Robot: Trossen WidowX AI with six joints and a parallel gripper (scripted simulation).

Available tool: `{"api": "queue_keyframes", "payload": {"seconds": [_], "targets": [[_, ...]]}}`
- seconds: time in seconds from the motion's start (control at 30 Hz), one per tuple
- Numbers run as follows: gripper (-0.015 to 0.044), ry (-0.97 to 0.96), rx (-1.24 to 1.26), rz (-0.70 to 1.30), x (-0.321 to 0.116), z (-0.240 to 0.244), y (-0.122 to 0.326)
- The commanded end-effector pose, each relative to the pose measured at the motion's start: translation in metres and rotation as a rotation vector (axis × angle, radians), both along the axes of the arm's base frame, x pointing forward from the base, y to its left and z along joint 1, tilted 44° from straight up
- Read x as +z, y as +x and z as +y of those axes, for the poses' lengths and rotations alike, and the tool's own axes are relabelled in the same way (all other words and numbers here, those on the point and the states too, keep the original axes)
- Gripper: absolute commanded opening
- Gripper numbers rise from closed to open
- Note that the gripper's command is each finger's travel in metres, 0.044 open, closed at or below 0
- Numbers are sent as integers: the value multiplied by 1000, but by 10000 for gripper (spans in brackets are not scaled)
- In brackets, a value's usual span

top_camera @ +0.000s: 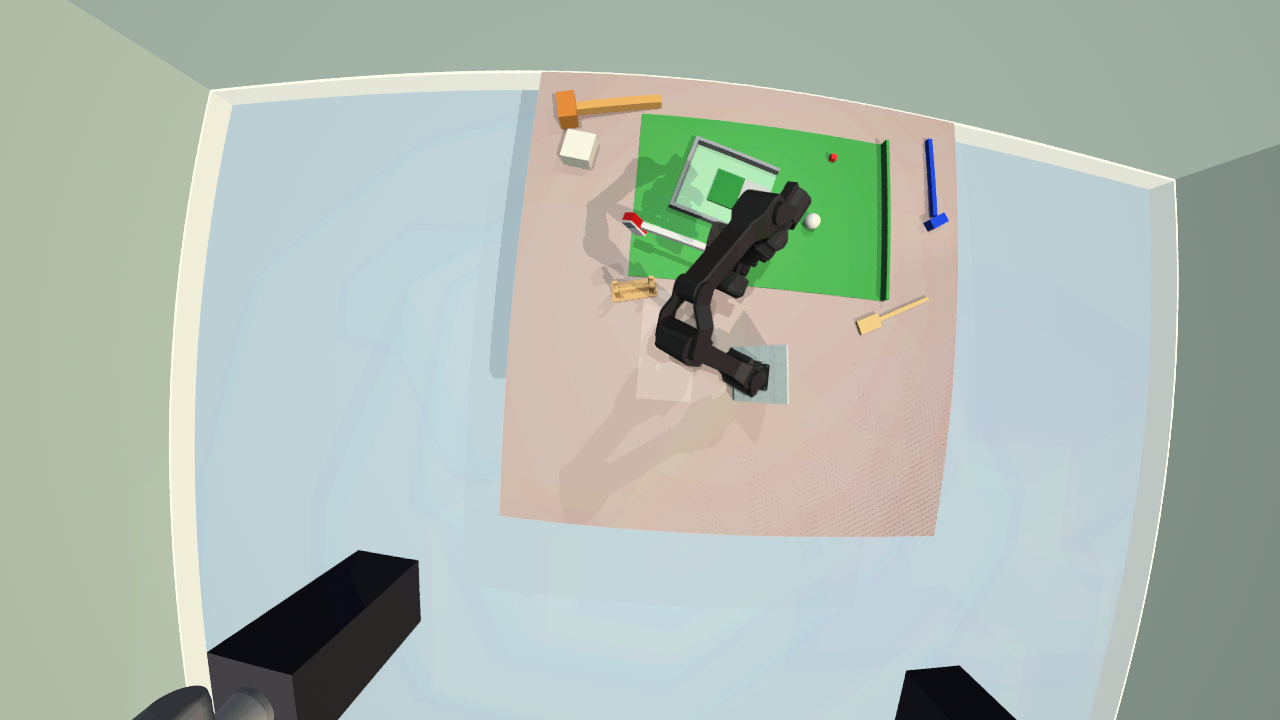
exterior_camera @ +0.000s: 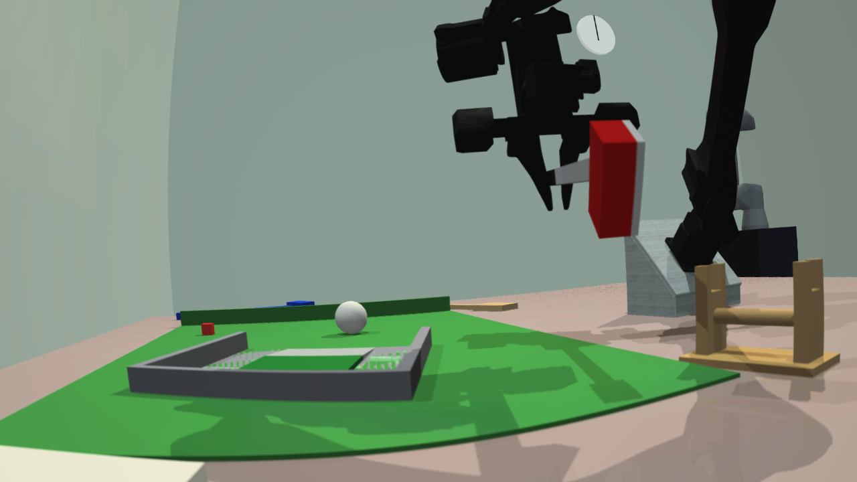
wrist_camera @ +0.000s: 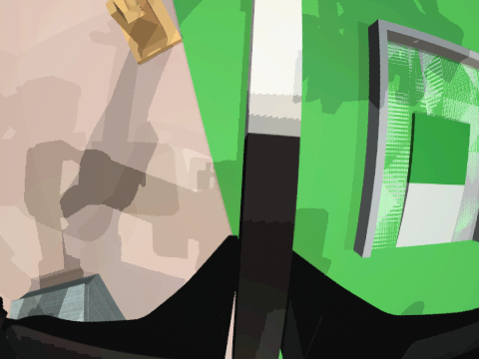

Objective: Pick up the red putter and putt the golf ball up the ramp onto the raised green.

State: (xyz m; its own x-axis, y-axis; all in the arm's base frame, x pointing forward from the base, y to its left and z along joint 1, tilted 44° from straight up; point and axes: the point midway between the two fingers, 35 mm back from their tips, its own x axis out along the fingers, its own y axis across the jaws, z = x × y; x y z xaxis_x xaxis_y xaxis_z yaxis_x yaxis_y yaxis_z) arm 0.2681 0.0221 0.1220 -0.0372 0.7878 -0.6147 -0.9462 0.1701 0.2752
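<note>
My gripper [exterior_camera: 558, 206] [wrist_camera: 250, 244] is shut on the black grip of the red putter [top_camera: 632, 220] [exterior_camera: 610, 191] [wrist_camera: 275, 50], held in the air above the green mat [top_camera: 841, 259] [exterior_camera: 71, 413] [wrist_camera: 324, 299]. In the top view the arm hides the gripper; the red head points left. The white golf ball [top_camera: 811, 220] [exterior_camera: 350, 316] rests on the mat, right of the arm in the top view. The raised green [top_camera: 725, 188] [exterior_camera: 308, 361] [wrist_camera: 440, 150] is a dark green square inside a grey-walled frame, with the pale ramp [exterior_camera: 326, 351] [wrist_camera: 431, 214] on its ball side.
The wooden stand [top_camera: 633, 289] [exterior_camera: 754, 316] [wrist_camera: 145, 35] is empty beside the mat. A dark green wall [top_camera: 884, 223] [exterior_camera: 395, 306] edges the mat. A small red cube [top_camera: 832, 157] [exterior_camera: 207, 329] lies on it. A blue putter [top_camera: 931, 179], orange mallet [top_camera: 565, 108], tan mallet [top_camera: 868, 323] and white block [top_camera: 578, 145] lie around.
</note>
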Motion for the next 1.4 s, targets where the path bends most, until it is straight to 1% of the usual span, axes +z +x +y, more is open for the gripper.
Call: {"api": "queue_keyframes", "payload": {"seconds": [0.0, 0.23, 0.47, 0.93, 1.17, 1.37], "targets": [[0, -22, -127, 131, -18, -23, 5], [0, -85, -341, 378, -50, -69, 5], [0, -139, -564, 630, -85, -115, -4], [0, -218, -999, 1128, -154, -194, -49], [0, -221, -1019, 1152, -158, -197, -52], [0, -220, -1019, 1152, -170, -186, -53]]}}
